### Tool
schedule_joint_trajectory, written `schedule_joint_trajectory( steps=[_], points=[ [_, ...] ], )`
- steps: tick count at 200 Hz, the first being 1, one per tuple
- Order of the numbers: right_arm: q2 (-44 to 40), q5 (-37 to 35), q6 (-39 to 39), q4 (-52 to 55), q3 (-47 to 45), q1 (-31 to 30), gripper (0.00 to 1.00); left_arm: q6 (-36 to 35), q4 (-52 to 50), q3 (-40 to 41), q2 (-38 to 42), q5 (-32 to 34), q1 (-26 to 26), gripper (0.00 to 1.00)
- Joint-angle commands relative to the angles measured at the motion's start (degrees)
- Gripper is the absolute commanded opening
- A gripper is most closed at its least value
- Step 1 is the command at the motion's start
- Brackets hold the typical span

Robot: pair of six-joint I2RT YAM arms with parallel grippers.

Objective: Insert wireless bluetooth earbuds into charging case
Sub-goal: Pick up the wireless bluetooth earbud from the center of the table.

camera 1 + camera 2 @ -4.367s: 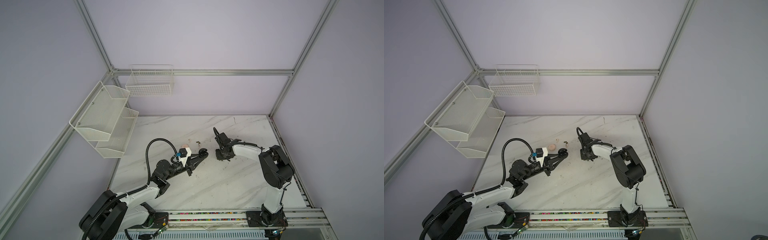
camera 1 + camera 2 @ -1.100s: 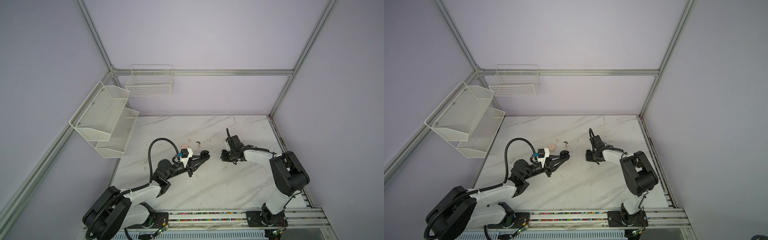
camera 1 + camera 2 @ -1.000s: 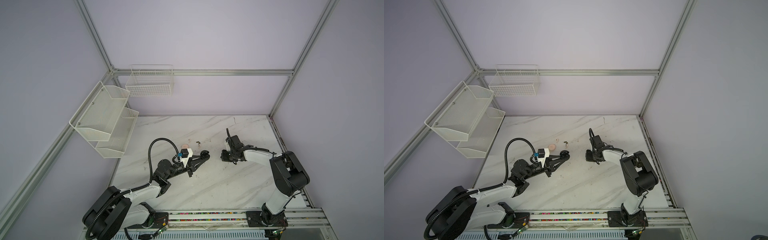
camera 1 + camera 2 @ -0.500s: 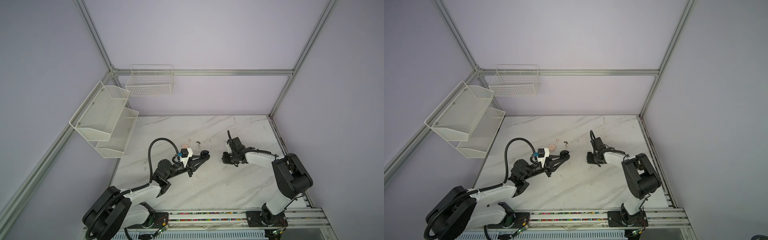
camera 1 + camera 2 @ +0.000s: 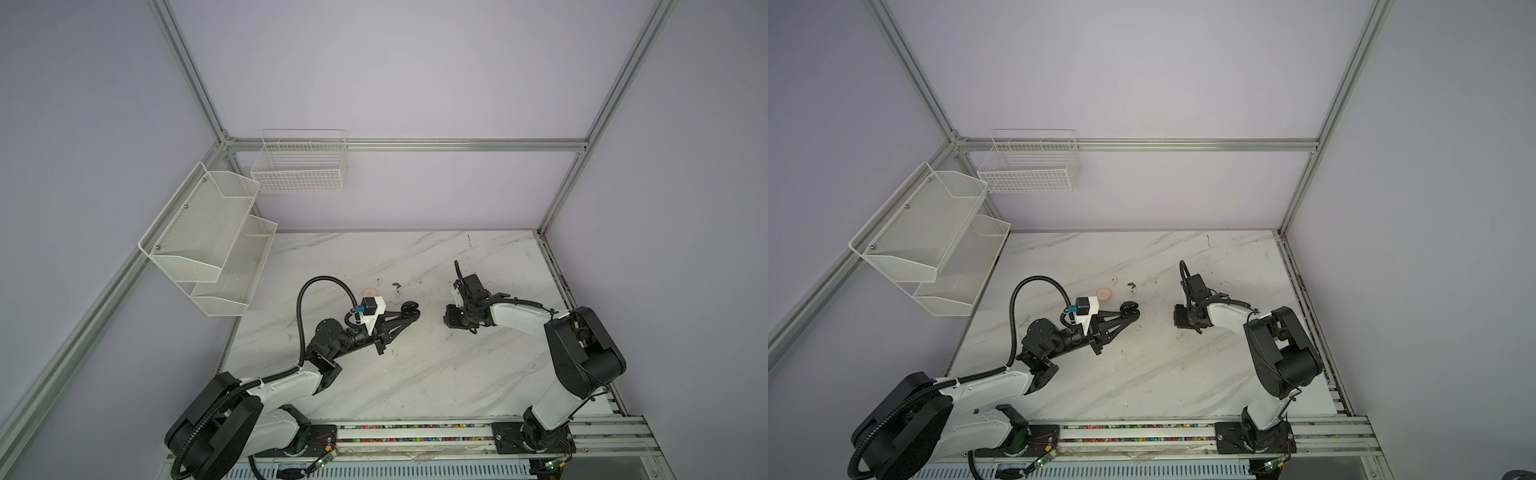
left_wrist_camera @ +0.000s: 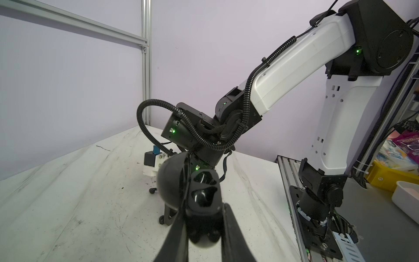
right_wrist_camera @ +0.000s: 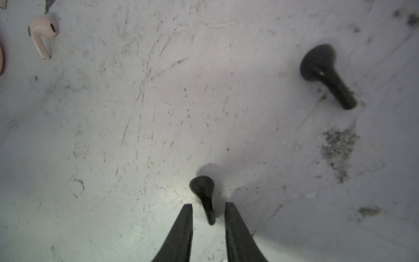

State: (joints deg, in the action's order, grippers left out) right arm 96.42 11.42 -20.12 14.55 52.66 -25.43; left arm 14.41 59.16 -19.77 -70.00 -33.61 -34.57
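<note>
Right hand point(image 7: 208, 204) points down at the worktop point(image 7: 136, 113), fingers parted, grasping nothing. A black earbud point(image 7: 203, 186) sits right at its tips. The stem runs back in between the two fingers and the bulb pokes out beyond them. There is a sliver of worktop on each side of the stem, so no contact that I can see. The earbud's long axis runs nearly along the fingers, a little skewed (good: a squeeze would cross the stem, not the bulb). It looks to be lying on the surface, though I can't say whether it is flat or propped.

A second black earbud point(image 7: 322, 68) lies loose and well apart from the hand. A pink earbud point(image 7: 42, 29) lies further off, near a pink case point(image 5: 368, 292).

Left hand point(image 6: 204, 217) is clenched on the black case point(image 6: 204, 188), fingers on both flanks. The lid is swung open and both sockets look empty (glossy hollows, nothing in them). In a top view the case point(image 5: 1128, 309) is held well above the worktop, with bare worktop between it and the right hand point(image 5: 1183, 320).

My read: the right arm is the one to pick, since the earbud is already inside its span and the left is busy with the case. It should only need to close on the stem, then carry the earbud across to the sockets. Risk: the stem is thin and slightly off-centre, so it could twist or squirt out.
</note>
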Motion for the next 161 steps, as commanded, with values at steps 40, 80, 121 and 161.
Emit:
schedule_joint_trajectory(
  steps=[40, 80, 121, 161],
  points=[
    [0.67, -1.57, 1.17, 2.94, 2.79, 0.18, 0.28, 0.31, 3.65, -0.57, 0.08, -0.85, -0.08, 0.00],
    [1.85, -1.49, 1.95, 2.68, 3.90, 0.20, 0.24, 0.43, 3.69, -0.58, 0.06, -1.02, -0.06, 0.00],
    [2.72, -1.78, 2.55, 2.72, 4.64, 0.28, 0.22, 0.43, 3.74, -0.53, 0.04, -1.07, -0.06, 0.00],
    [2.99, -1.55, 2.99, 2.68, 4.72, 0.56, 0.19, 0.46, 3.81, -0.54, -0.09, -1.20, -0.06, 0.00]
  ],
)
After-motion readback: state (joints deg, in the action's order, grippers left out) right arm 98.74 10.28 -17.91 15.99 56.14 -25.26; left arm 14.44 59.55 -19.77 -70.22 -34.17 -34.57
